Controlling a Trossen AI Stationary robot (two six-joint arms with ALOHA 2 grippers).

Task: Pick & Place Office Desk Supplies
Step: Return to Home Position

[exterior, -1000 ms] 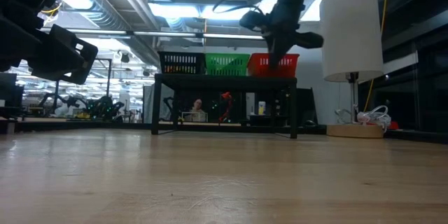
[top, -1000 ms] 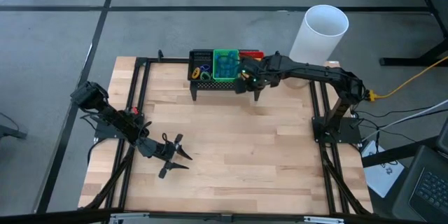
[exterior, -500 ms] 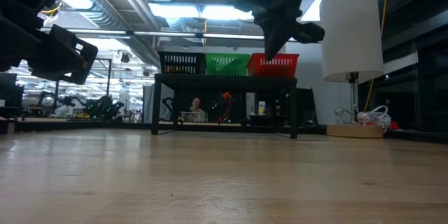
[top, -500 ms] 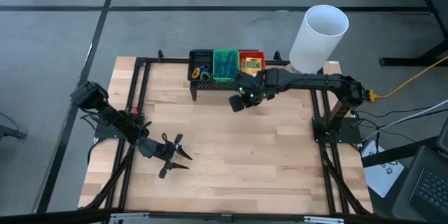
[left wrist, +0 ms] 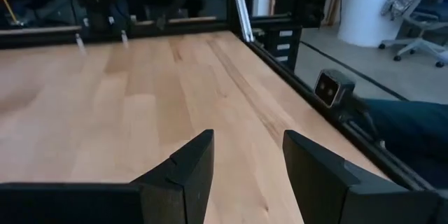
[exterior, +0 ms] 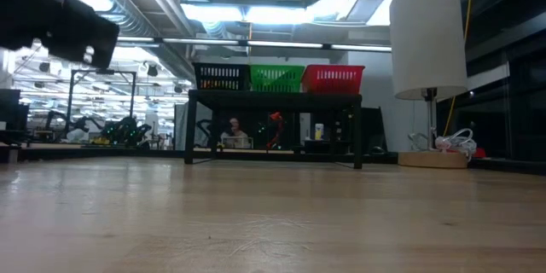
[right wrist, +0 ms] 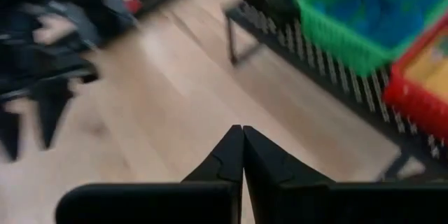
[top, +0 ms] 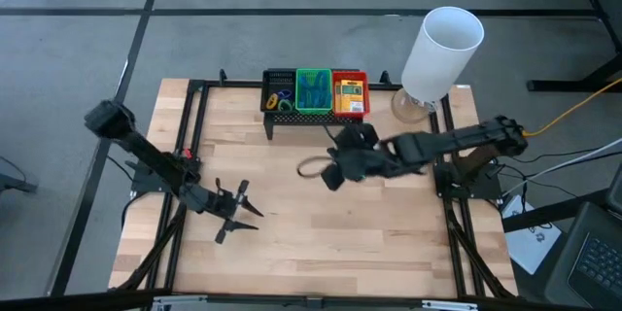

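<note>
Black basket [top: 278,92], green basket [top: 313,91] and red basket [top: 350,94] upright in a row atop the black stand [exterior: 273,95]

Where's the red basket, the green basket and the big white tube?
red basket [exterior: 333,79], low view, on its front wall.
green basket [exterior: 275,79], low view, on its front wall.
white tube [top: 442,53], high view, on its outer side.
</note>
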